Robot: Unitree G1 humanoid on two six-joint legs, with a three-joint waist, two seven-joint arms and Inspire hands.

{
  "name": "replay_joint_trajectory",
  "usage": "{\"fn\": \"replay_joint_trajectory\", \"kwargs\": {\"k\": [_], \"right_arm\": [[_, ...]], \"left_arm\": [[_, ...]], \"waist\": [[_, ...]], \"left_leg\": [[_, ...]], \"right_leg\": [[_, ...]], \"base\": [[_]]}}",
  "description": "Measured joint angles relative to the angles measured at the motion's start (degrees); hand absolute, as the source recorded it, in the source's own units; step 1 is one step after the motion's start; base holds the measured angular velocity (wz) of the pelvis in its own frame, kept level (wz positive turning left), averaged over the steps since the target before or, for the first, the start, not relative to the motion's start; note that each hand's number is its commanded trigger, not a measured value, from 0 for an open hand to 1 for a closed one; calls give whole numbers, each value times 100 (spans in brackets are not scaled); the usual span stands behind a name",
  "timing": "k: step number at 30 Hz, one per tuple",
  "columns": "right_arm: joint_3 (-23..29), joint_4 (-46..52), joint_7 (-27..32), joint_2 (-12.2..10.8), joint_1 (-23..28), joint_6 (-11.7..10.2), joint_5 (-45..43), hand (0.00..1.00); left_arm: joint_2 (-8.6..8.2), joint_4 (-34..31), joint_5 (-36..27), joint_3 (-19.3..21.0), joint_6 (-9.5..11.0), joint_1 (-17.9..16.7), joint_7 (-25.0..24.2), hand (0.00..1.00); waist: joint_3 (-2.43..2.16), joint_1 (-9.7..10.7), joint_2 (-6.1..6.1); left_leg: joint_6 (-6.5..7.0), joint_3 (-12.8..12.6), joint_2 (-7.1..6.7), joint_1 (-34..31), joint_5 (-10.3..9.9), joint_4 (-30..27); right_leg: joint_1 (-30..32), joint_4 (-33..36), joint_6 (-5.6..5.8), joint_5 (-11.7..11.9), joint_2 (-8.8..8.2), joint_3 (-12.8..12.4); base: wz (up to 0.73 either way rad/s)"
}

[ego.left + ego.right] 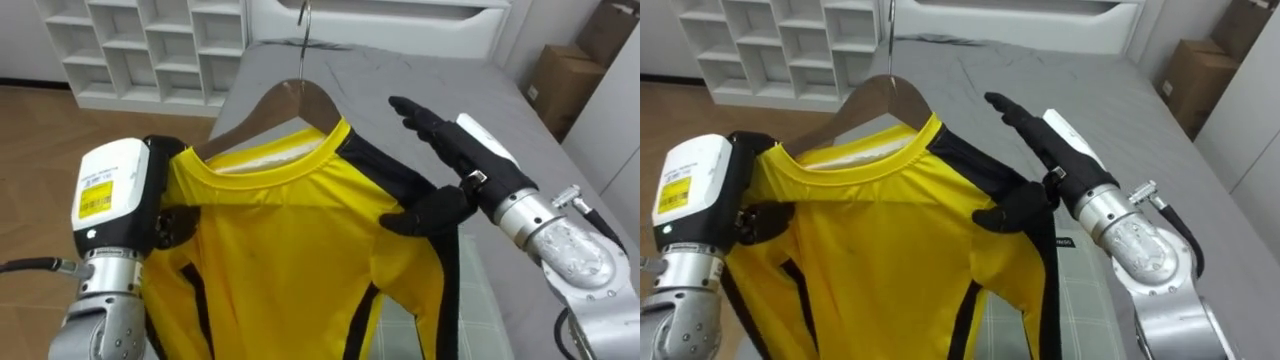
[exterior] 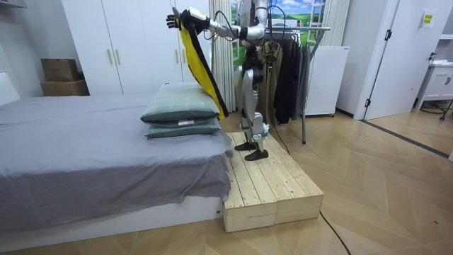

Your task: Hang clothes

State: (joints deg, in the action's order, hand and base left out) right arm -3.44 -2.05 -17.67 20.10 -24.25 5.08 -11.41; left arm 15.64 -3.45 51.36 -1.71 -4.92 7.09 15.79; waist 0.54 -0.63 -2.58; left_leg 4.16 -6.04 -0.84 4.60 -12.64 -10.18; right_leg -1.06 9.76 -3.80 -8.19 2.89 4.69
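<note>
The yellow shirt (image 1: 290, 240) hangs on a wooden hanger (image 1: 290, 100), held up in the air above the grey bed (image 1: 420, 70). The left hand (image 1: 165, 222) pinches one shoulder of it with curled fingers; the right hand (image 1: 450, 150) is open beside the other shoulder, fingers straight and together, thumb on the cloth; the robot stands on a wooden platform (image 2: 272, 188) beside the bed.

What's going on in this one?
The robot stands on a wooden platform beside the bed, holding a yellow shirt on a wooden hanger up before it. Its left hand grips one shoulder of the shirt; its right hand, fingers straight, is open beside the other. A clothes rack stands behind it.
</note>
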Motion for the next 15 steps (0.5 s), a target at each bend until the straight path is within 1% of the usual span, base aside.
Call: {"fn": "replay_joint_trajectory", "kwargs": {"k": [3, 6, 7, 9, 11, 15], "right_arm": [[-21, -217, 1, 0, -357, 5, -181, 0], [-41, -442, 7, -2, -512, 21, -257, 0], [-41, -463, 7, -2, -514, 80, -283, 0], [-41, -497, 7, -5, -514, 123, -341, 0], [-41, -572, 9, -5, -514, 131, -404, 0], [-43, -601, 23, -5, -514, 136, -436, 0]], "left_arm": [[-7, 0, 20, -81, -20, 7, 0, 100], [-109, 0, 12, -142, -106, 7, -1, 100], [-124, 1, 7, -163, -133, 7, -2, 100], [-124, 1, 10, -174, -149, 7, -2, 100], [-124, 1, 10, -179, -163, 7, -2, 100], [-124, 0, 9, -186, -191, 9, -2, 100]], "waist": [[-2, 12, -3], [-10, 0, -16], [-12, -6, -20], [-13, -7, -21], [-23, -6, -36], [-27, -49, -41]], "left_leg": [[0, 8, 2, 0, 0, 0], [0, 17, 2, -8, 0, 2], [0, 28, 2, -12, 0, 2], [0, 38, 2, -12, 0, 2], [0, 43, 1, -12, 0, 4], [0, 55, 1, -10, 0, 5]], "right_leg": [[-4, -1, -1, 1, 2, 0], [-1, -2, -1, 1, 1, 13], [-1, -2, -1, 1, 0, 21], [-2, -2, -1, 2, -1, 23], [-3, -2, -1, 2, -1, 24], [-6, -2, -2, 2, -1, 25]], "base": [[-1], [1], [4], [2], [0], [0]]}}
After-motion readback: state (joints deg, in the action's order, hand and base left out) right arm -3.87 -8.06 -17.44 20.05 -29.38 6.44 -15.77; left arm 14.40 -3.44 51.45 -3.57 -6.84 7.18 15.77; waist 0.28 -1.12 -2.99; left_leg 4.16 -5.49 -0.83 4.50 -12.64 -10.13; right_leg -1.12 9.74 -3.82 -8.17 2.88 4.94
